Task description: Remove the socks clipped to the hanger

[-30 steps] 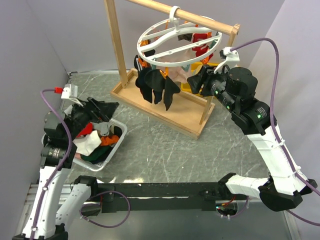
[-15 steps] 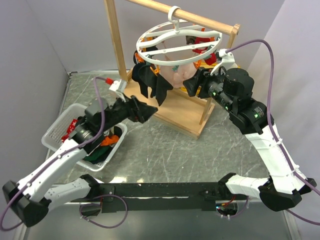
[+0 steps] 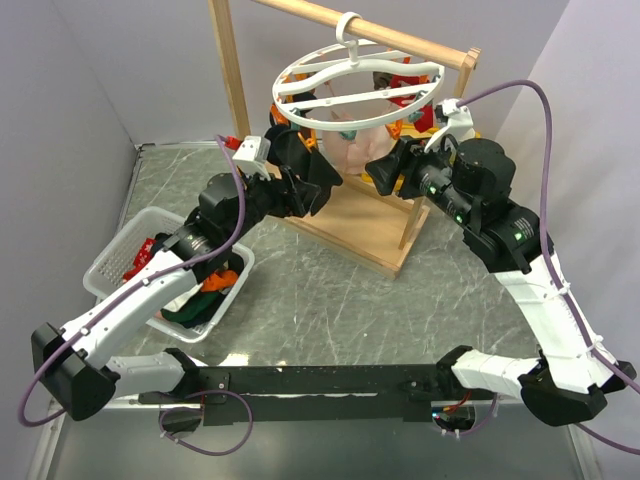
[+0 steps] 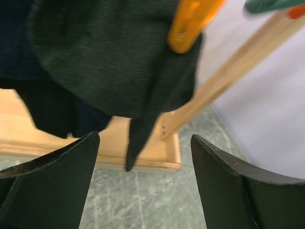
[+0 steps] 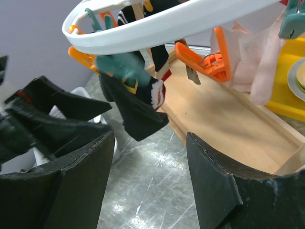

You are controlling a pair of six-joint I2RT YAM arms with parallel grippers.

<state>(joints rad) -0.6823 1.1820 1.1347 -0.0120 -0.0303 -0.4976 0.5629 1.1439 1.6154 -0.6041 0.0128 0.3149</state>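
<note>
The left gripper (image 4: 145,143), jaws open, faced a black sock (image 4: 109,62) hanging from the hanger (image 5: 181,21) by an orange clip (image 4: 190,21). Soft and light, it looked best pinched just beneath that clip. The right gripper (image 5: 150,138) gaped empty alongside.

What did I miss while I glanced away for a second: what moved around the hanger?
The left gripper swung across from the basket to the hanger. It now sits, jaws open and empty, facing a black sock held by an orange clip. The hanger swung slightly. The right gripper stayed at the hanger's right side, jaws open. The wooden rack and basket did not move.
</note>
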